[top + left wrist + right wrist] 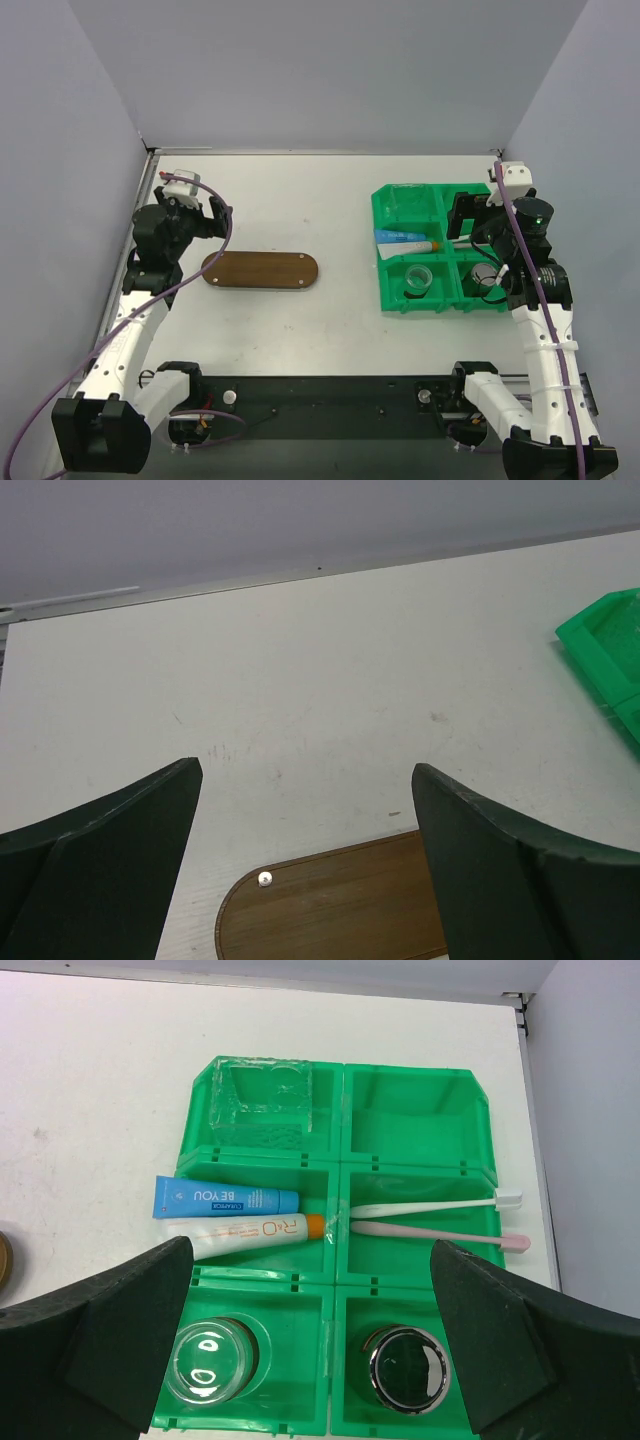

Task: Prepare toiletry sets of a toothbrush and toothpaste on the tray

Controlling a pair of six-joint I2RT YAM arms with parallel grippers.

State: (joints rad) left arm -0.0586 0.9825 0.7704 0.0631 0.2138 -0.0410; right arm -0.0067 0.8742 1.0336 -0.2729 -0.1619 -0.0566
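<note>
Currently: counter (pixel 330 190) is occupied near right edge by green bin (pixel 410 1110) | tray (pixel 260 270) is laid toward left edge | left jaws are held wide near tray's left end, right jaws wide above bin | toothpaste (pixel 245 1231) and toothbrush (pixel 430 1232) are kept in bin's middle compartments

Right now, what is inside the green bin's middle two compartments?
Left middle compartment: a blue toothpaste tube and a white orange-capped tube, both sticking out past the green bin on its left side. Right one: a white toothbrush and a pink toothbrush. What lies under them is hidden.
</note>
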